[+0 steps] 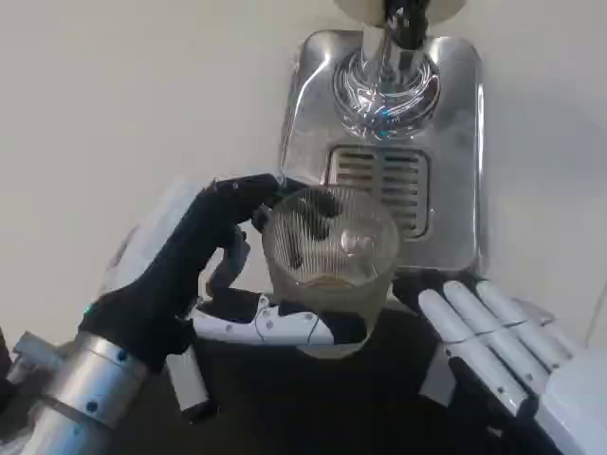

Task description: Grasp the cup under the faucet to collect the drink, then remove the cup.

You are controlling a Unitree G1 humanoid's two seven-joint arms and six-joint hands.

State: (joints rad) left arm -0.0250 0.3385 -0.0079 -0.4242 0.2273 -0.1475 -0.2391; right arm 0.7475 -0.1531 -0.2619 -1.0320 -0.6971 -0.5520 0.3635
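- The cup [329,267], a clear ribbed glass, sits just below the middle of the picture, at about 6 o'clock from the faucet [391,66] and short of it, not under the spout.
- A thin layer of amber drink [327,282] shows at the cup's bottom.
- The left hand [204,284] holds the cup: dark fingers [248,194] curl round its far side from 10 o'clock, and a white finger [275,325] lies along its near side at 6 o'clock, so the cup is clamped between them.
- The cup's far edge overlaps the near left corner of the drip tray [455,171]; whether the cup rests on anything or is lifted I cannot tell.
- The right hand [493,336] lies at about 4 o'clock from the cup, just beside it and not touching, its white fingers stretched out side by side toward 10 o'clock and holding nothing.
- The tray is shiny metal with a slotted grate [384,185] in its middle, at 1 o'clock from the cup.
- The faucet's chrome base [389,90] stands at the tray's far end, at 12 o'clock from the grate.
- The left forearm [81,389] runs off to 7 o'clock, over the white table [133,95].
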